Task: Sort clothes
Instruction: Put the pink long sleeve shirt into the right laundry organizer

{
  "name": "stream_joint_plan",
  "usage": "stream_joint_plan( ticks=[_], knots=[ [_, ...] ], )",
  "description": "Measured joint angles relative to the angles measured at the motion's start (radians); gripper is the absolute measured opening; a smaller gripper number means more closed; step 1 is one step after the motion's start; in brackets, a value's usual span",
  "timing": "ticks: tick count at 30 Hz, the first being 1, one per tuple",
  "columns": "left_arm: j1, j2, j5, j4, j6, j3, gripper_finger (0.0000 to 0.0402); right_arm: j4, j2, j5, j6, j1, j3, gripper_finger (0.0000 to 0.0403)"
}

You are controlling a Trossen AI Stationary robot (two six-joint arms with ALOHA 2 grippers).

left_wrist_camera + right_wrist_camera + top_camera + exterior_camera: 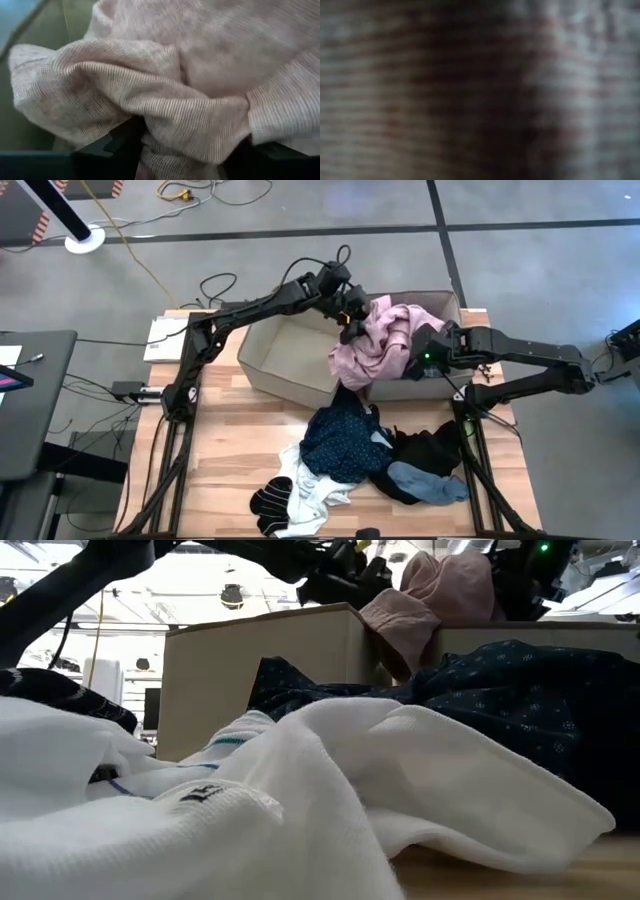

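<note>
**Both jaws buried in the pink top at the bin's edge**

The jaws of the left gripper point(352, 320) look parted around a fold of the soft pink ribbed top point(375, 340); whether the right gripper point(418, 352) has its jaws together or apart, I cannot tell, since the cloth swallows them.

From above, the pink top hangs bunched between the two arms, over the front wall of the beige square fabric bin point(270, 365). On the wooden tabletop point(230, 450) in front lie the dark blue patterned shirt point(345, 442), a black piece point(430, 450), a light blue piece point(430, 482), a white garment point(310, 492) and black and white striped socks point(270, 502).

From table height, the white garment fills the foreground and the pink top droops over the bin wall.

The left wrist camera shows pink fabric gathered between that arm's parted dark fingers point(117, 142), with the bin's inside behind.

The right wrist camera shows only cloth pressed up close.

The risk, as I judge it: half the top hangs outside the bin, so a release here could let it slide back onto the pile, or it could snag on the right arm.
</note>
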Motion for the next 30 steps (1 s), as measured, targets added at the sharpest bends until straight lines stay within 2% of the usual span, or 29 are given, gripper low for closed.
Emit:
stream_joint_plan(
  ticks=[5, 14, 22, 30],
  knots=[
    [0.002, -0.049, -0.068, -0.118, 0.061, 0.000, 0.0224, -0.012, 0.000, -0.055, -0.001, 0.006, 0.000, 0.0150],
    [0.002, -0.167, -0.202, -0.268, 0.159, 0.000, 0.0224, -0.001, 0.000, -0.058, -0.003, 0.079, 0.000, 0.0234],
    [0.000, -0.259, -0.239, -0.383, 0.189, 0.001, 0.0224, 0.035, 0.000, -0.055, -0.001, 0.166, 0.000, 0.0240],
    [-0.020, -0.270, -0.242, -0.581, 0.275, -0.032, 0.0224, 0.080, -0.010, -0.027, -0.003, 0.256, 0.000, 0.0239]
  ],
)
